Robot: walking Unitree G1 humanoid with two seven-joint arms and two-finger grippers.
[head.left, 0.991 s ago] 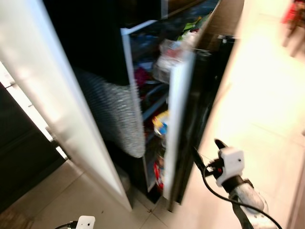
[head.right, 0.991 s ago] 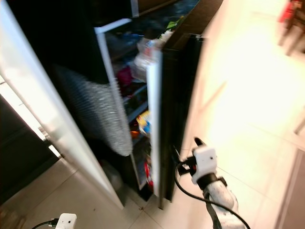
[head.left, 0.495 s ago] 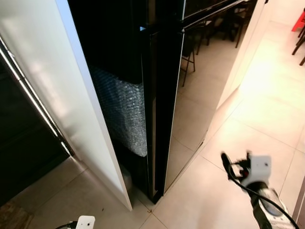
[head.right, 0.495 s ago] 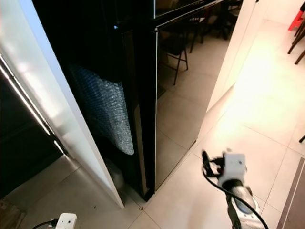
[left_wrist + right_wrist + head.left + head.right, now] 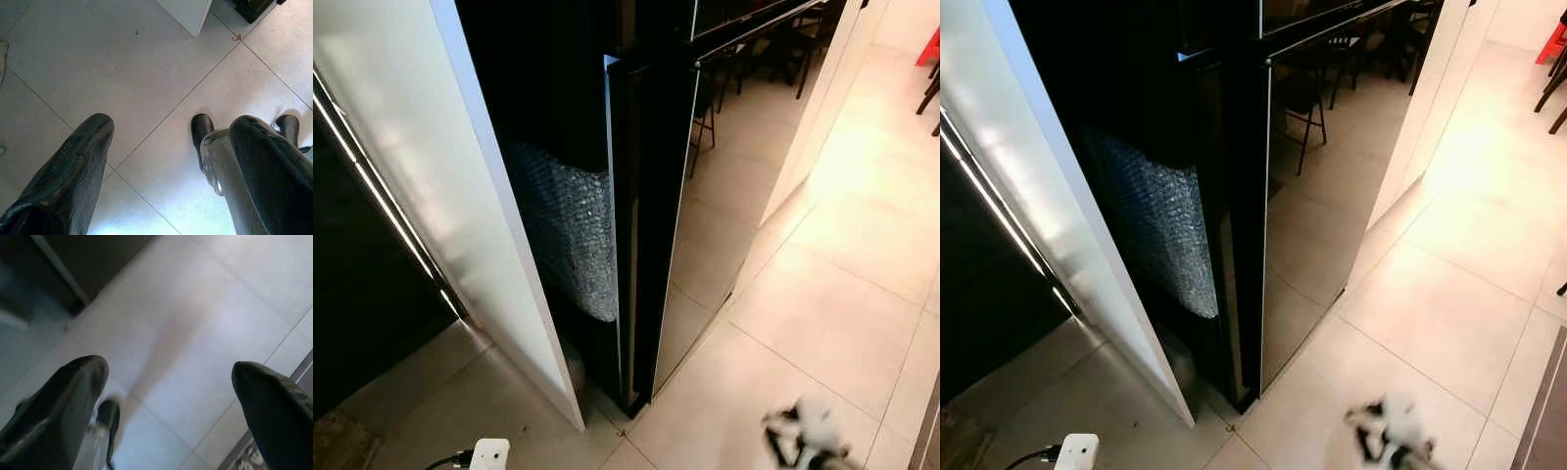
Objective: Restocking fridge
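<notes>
Head views: fridge [image 5: 651,196] door all but closed beside white panel [image 5: 431,166], blurred right end effector [image 5: 808,441] low over tiled floor [image 5: 842,294], left wrist view: left end effector [image 5: 166,161] spread wide, empty, right wrist view: fingers [image 5: 58,391] wide apart, empty.

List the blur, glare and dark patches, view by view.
Eye views: right gripper smeared by motion blur; glossy fridge door mirrors chairs and floor; white panel glares; fridge side is near black. Right wrist view: floor soft and blurred. Left wrist view: sharp, unevenly lit, left gripper fingers open.
</notes>
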